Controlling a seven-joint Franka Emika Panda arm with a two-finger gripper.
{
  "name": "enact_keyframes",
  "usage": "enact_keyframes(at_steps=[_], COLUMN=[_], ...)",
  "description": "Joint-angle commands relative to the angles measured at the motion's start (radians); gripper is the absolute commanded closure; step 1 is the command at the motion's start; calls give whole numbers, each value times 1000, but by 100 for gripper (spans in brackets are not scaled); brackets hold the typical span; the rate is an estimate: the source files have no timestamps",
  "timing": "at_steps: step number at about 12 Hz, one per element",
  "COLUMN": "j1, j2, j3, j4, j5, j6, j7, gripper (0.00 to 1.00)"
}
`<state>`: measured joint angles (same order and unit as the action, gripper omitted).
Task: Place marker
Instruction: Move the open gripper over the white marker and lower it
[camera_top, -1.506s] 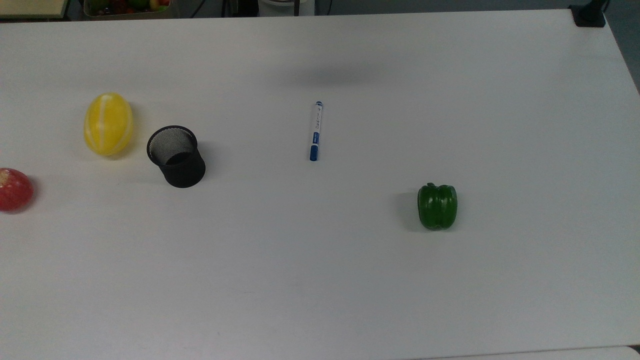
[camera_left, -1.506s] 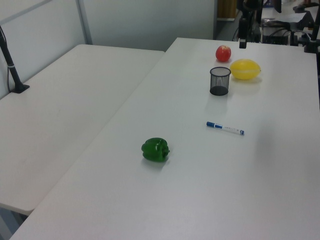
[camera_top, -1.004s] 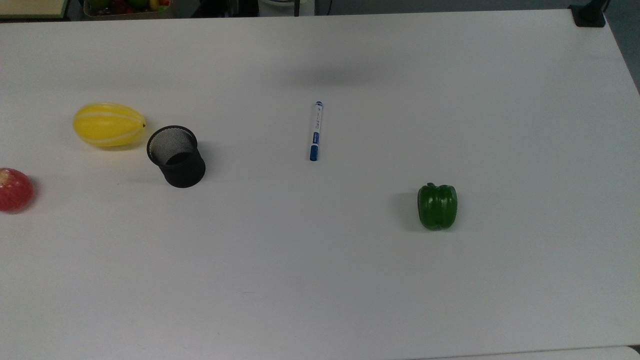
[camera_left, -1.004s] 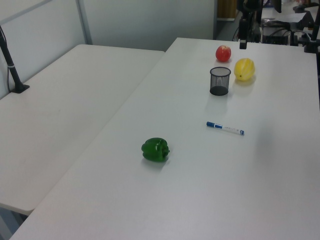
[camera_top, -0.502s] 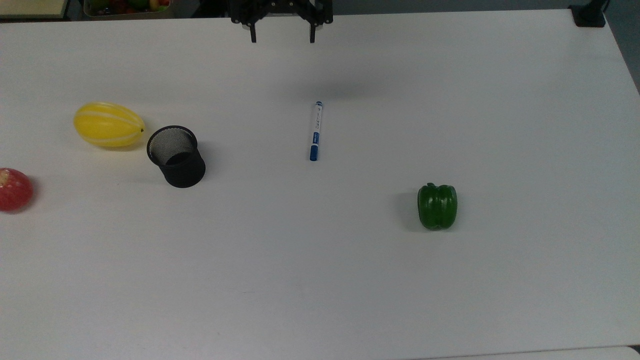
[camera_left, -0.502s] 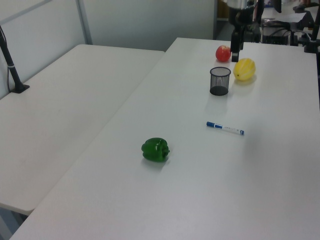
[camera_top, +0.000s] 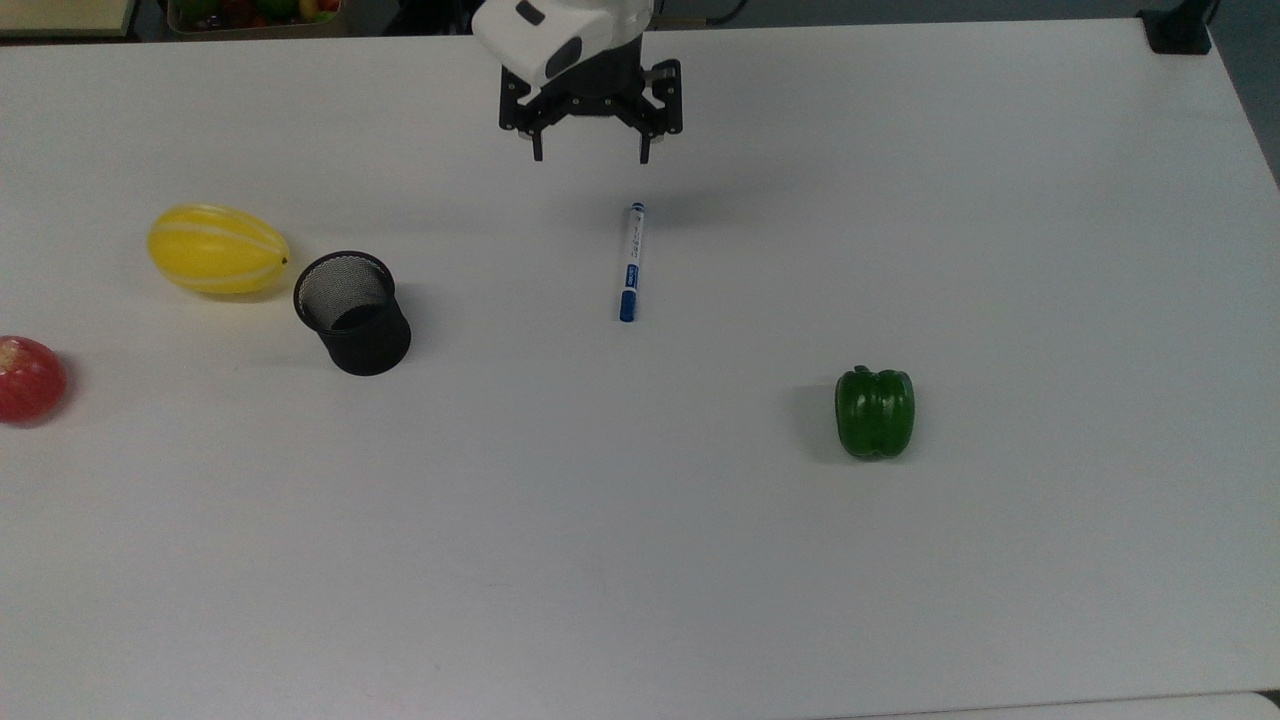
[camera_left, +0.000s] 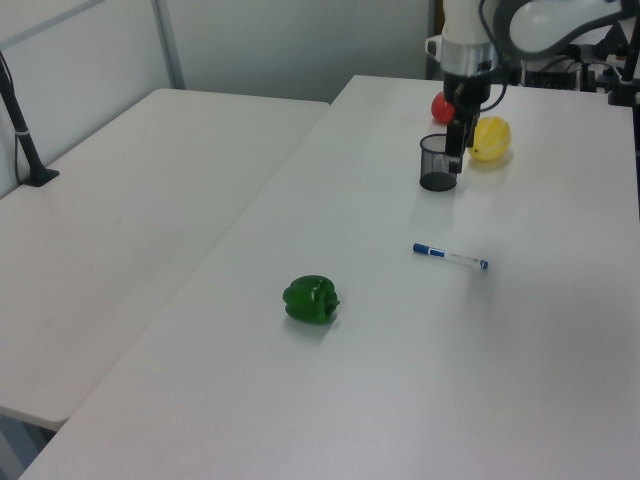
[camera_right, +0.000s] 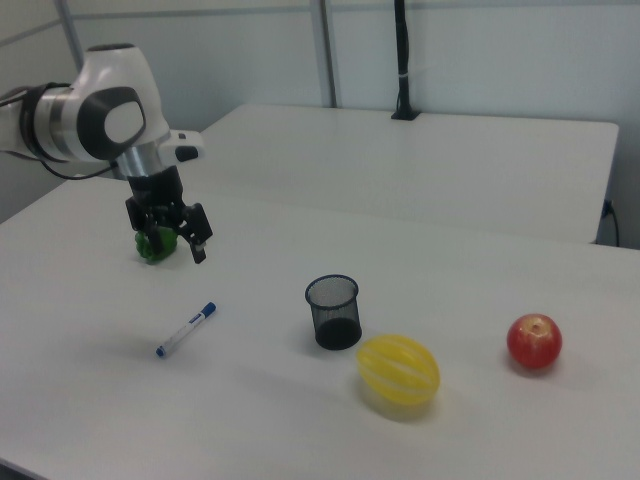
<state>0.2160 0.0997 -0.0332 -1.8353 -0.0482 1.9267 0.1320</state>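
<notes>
gripper (camera_top: 591, 157) above table (camera_top: 700, 560), fingers apart, empty; marker (camera_top: 630, 262) flat near below it, mesh cup (camera_top: 352, 313) well apart.

The counter (camera_top: 640, 560) was smooth, matt white laminate. The pen cup (camera_top: 353, 313) was black wire mesh — see-through. The marker (camera_top: 630, 262) looked like smooth plastic; the green pepper (camera_top: 875, 412) and yellow melon (camera_top: 217, 249) shone glossy, the arm (camera_top: 560, 35) a white plastic shell.
</notes>
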Motion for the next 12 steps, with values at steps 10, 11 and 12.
enact_keyframes(at_steps=[10,11,12], j1=[10,10,10], j2=[251,265,278], j3=[44,44,42], j4=[-4,-4,-4], j5=[-104,-102,-104], j6=[189,208,230], j7=[163,163,163], gripper=[4,5,8])
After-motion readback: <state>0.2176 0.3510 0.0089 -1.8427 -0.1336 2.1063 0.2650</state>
